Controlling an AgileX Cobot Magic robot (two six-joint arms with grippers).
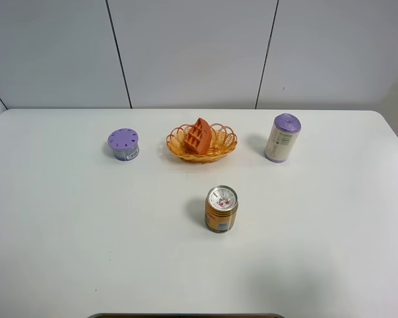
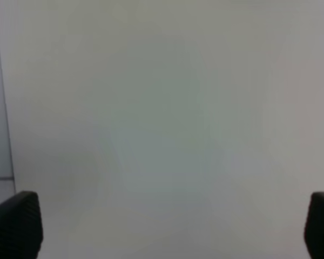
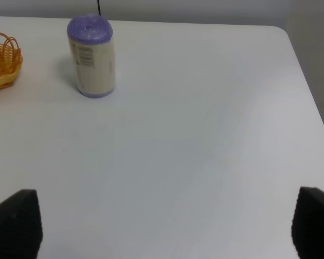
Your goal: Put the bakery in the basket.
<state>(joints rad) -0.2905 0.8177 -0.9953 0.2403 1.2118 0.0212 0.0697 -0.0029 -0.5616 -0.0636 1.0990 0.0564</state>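
Note:
The orange-brown wedge bakery point(image 1: 198, 137) with a grid top lies inside the orange-yellow wicker basket point(image 1: 220, 147) at the table's back middle. Neither arm shows in the exterior high view. My left gripper point(image 2: 173, 226) is open and empty over bare white table; only its two dark fingertips point(image 2: 15, 224) show. My right gripper point(image 3: 162, 224) is open and empty, fingertips point(image 3: 13, 221) wide apart, with the basket's rim point(image 3: 2, 59) at the edge of the right wrist view.
A gold drink can point(image 1: 221, 209) stands in the table's middle front. A purple-lidded round container point(image 1: 123, 144) sits left of the basket. A tall purple-capped white cylinder point(image 1: 282, 137) stands right of it, also in the right wrist view point(image 3: 92, 56).

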